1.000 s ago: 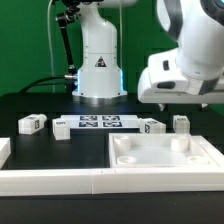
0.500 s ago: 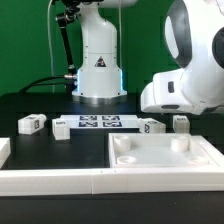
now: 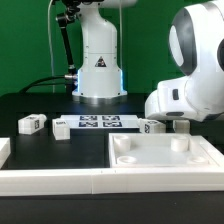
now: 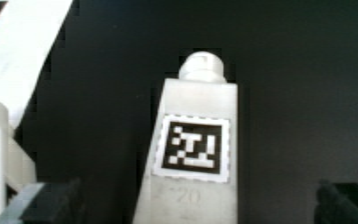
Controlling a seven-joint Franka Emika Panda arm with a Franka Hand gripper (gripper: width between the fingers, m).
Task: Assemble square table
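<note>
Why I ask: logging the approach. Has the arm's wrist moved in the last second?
Yes: the wrist dropped, now covering the top of the flat-lying leg it cleared earlier.

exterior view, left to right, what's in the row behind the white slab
far-left leg → second leg → marker board → third leg → fourth leg

Legs (image 3: 32,123) flank the marker board (image 3: 98,123); the slab (image 3: 150,158) lies before them.
</note>
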